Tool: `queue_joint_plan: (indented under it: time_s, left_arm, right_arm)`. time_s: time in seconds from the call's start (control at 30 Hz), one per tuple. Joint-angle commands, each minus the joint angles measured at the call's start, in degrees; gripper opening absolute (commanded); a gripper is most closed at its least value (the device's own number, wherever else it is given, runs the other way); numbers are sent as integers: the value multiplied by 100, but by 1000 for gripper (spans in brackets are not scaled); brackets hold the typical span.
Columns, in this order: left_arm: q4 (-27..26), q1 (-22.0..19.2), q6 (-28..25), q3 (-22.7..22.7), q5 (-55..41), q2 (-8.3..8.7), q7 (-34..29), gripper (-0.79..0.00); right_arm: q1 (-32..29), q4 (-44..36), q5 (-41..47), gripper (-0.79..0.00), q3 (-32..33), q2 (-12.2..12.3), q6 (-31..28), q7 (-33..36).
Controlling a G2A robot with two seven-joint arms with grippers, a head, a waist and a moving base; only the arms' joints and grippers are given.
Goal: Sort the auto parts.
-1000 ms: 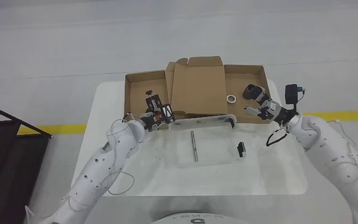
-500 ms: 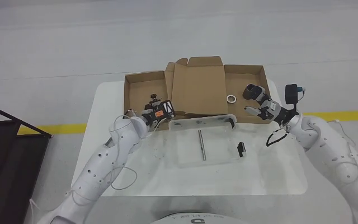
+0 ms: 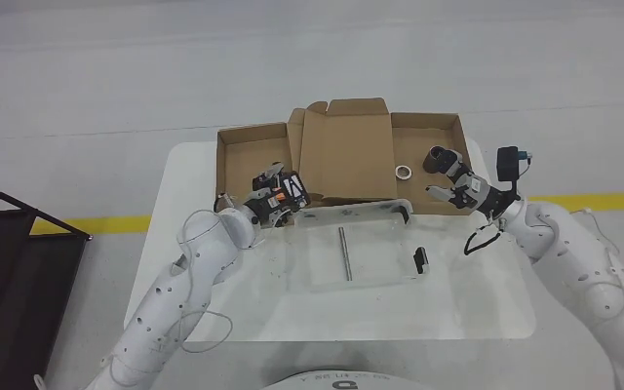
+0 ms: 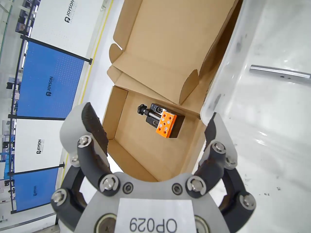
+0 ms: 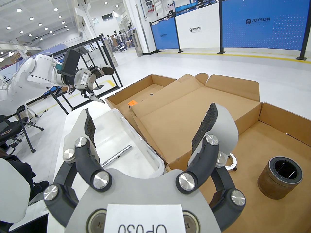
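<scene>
Overhead, the left gripper (image 4: pixel 151 122) hangs spread and empty above the orange block (image 4: pixel 166 124) in a cardboard box (image 4: pixel 136 153); the right gripper (image 5: pixel 150 112), also spread, hovers near the brown sleeve (image 5: pixel 281 177).

An orange block with a black screw clamp (image 4: pixel 162 122) lies flat in the left compartment of the cardboard box (image 3: pixel 343 146), at ten o'clock on the table (image 3: pixel 478 302). A thin steel rod (image 3: pixel 343 253) lies in the clear tray (image 3: pixel 322 278) at the centre, pointing twelve to six. A small black piece (image 3: pixel 419 259) sits by the tray's three o'clock edge. In the box's right compartment, at two o'clock, a white ring (image 3: pixel 404 172) lies flat, with a brown sleeve (image 5: pixel 280 180) upright near it.
</scene>
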Motion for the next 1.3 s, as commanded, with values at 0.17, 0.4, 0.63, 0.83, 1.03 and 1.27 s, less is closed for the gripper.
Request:
queue_joint_plan:
  time_s: [0.17,0.4,0.63,0.83,1.03,1.27]
  left_arm:
    - [-405,348,271,217,660,13,-103,0]
    - [-893,430,-520,477,-159,-11,319,0]
    - [-362,-246,-920,1204,-1214,-214,-206,0]
    - [343,-812,-555,1860,-1562,-458,-795,0]
    - [962,-1164,-404,2269,-1981,-654,-1255,0]
    - [1454,-1462,-310,2555,-2734,-847,-1708,0]
  right_arm:
    - [-1,-1,-2,0,0,0,0,-3]
    - [-1,-1,-2,0,0,0,0,-3]
    - [-1,-1,-2,0,0,0,0,-3]
    - [-1,-1,-2,0,0,0,0,-3]
    - [-1,-1,-2,0,0,0,0,-3]
    - [-1,-1,-2,0,0,0,0,-3]
